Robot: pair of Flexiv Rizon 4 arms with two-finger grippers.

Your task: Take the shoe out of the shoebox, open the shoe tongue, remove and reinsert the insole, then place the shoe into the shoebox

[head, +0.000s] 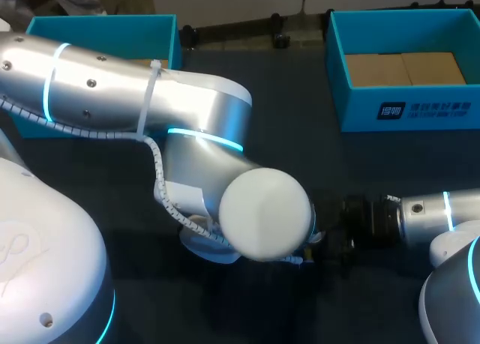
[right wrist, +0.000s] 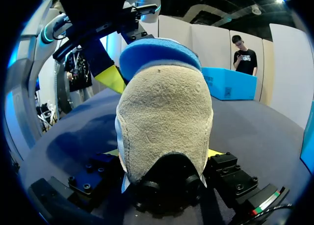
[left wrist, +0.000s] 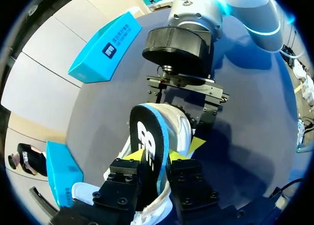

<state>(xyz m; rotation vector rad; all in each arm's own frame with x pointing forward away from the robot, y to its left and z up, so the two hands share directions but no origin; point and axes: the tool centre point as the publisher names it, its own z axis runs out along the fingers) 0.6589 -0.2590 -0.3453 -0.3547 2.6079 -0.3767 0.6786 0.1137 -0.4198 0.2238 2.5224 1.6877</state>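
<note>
From the head view, the left arm point(head: 150, 97) reached in across the table point(head: 300, 157) and its wrist covered the middle, while the right arm point(head: 427, 213) came in low from the right to meet it. Only a little of the shoe and the fingers could be seen there. One teal box point(head: 409, 108) stood open at the far right with brown card inside. A second box point(head: 105, 25) lay at the far left, partly behind the left arm.

In the left wrist view, the left gripper point(left wrist: 153, 159) was clamped on the insole point(left wrist: 149, 137). The insole was black with a blue edge and stood upright between the two yellow tips, which pressed it from both sides. Its far end was at the opening of the white shoe point(left wrist: 180, 129). Just ahead, the right gripper point(left wrist: 177, 133) faced this one and held the shoe, with one yellow tip showing beside it. The two boxes point(left wrist: 105, 48) point(left wrist: 61, 171) lay well apart from the shoe on the table.

In the right wrist view, the right gripper point(right wrist: 164, 159) was closed on the shoe point(right wrist: 164, 117). The beige heel sat between its fingers, with a yellow tip showing on each side. The shoe was held above the table. The blue insole point(right wrist: 157, 53) rose over the shoe's far end, and a yellow fingertip point(right wrist: 110, 78) of the left gripper lay beside it. A teal box point(right wrist: 228, 83) stood farther off on the table.
</note>
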